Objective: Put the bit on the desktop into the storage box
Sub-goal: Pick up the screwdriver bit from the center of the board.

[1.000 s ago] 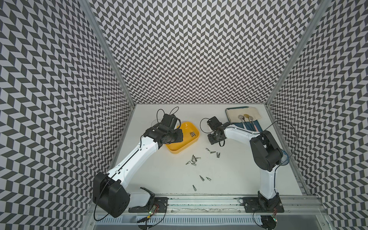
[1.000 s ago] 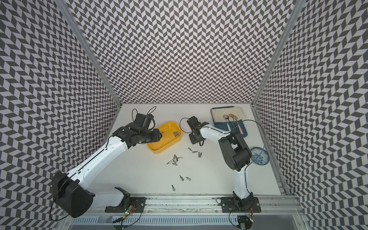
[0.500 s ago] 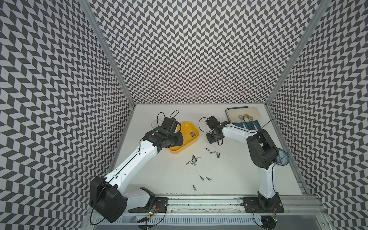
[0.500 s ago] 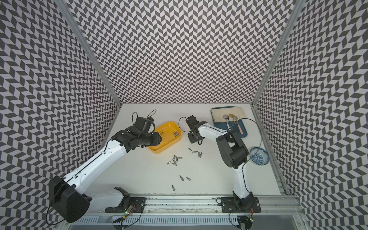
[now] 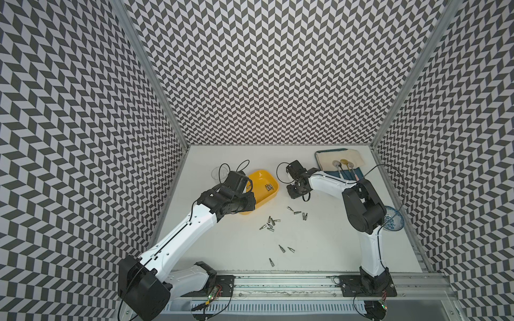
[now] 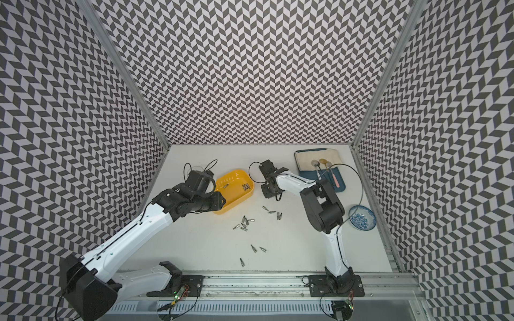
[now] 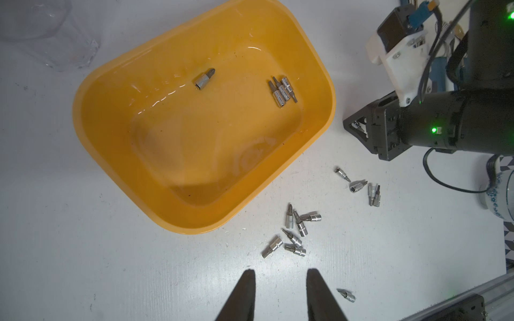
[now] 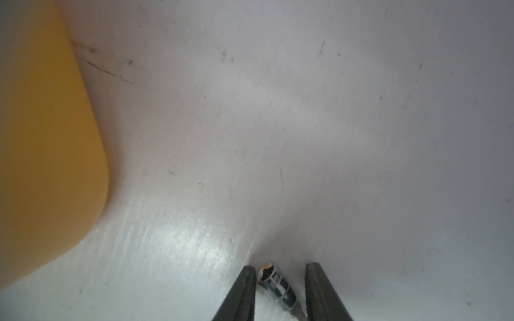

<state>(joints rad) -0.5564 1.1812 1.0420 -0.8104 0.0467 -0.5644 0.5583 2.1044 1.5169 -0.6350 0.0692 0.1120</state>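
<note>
White matte table (image 5: 319,250), yellow rounded plastic storage box (image 7: 111,155) on it. Left end effector (image 7: 281,271): jaws apart, empty. Right end effector (image 8: 281,266) straddles a small silver bit (image 8: 275,285) lying on the table beside the box; can't tell if clamped.

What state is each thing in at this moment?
Box: upright, four bits inside.
Loose bits: scattered on desktop.
Left gripper: jaws open, empty.
Right gripper: jaws open, astride one bit on desktop.
Bowl: upright.
</note>
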